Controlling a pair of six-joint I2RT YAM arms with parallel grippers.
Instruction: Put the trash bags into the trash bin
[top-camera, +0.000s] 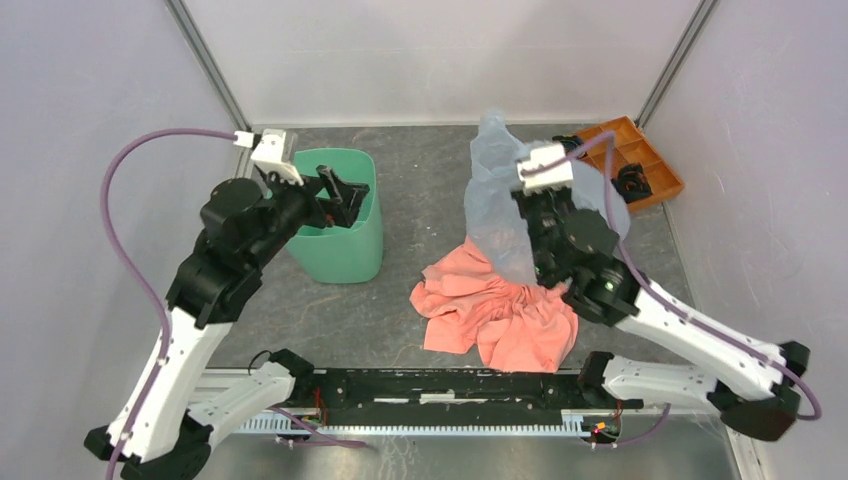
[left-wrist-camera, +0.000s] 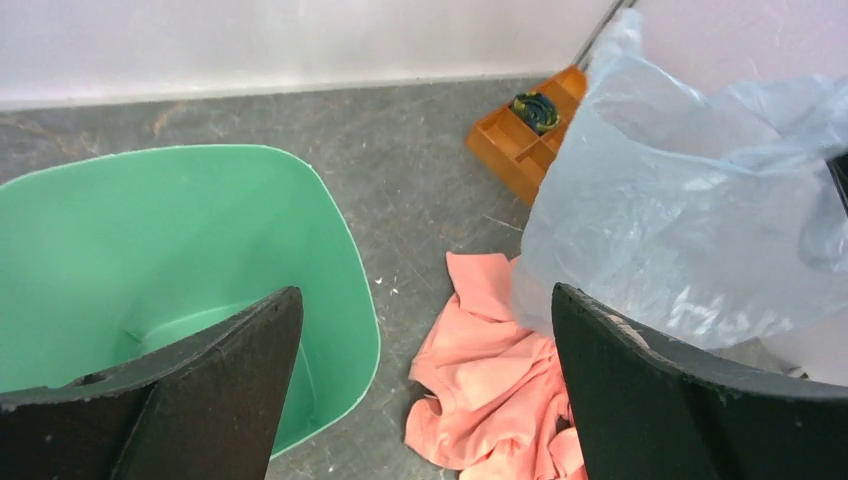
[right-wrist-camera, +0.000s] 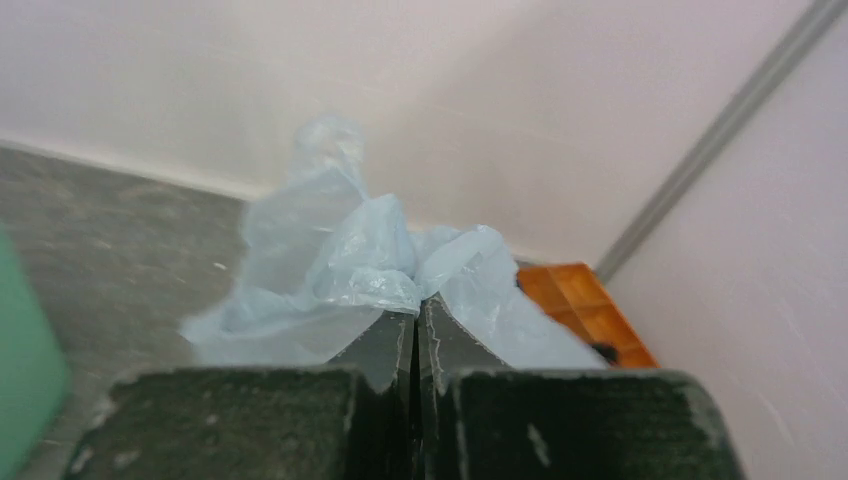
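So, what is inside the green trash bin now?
Only bare green walls and a strip of floor show inside the trash bin. The open left gripper hangs over it, and its finger hides the rest of the floor.

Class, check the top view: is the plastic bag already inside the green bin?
No: the pale blue plastic bag hangs pinched in the right end effector above the salmon-pink cloth, apart from the mint-green bin.

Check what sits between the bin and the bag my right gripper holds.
Only bare table, clearest in the top view; the pink cloth lies nearer the arms, below the bag.
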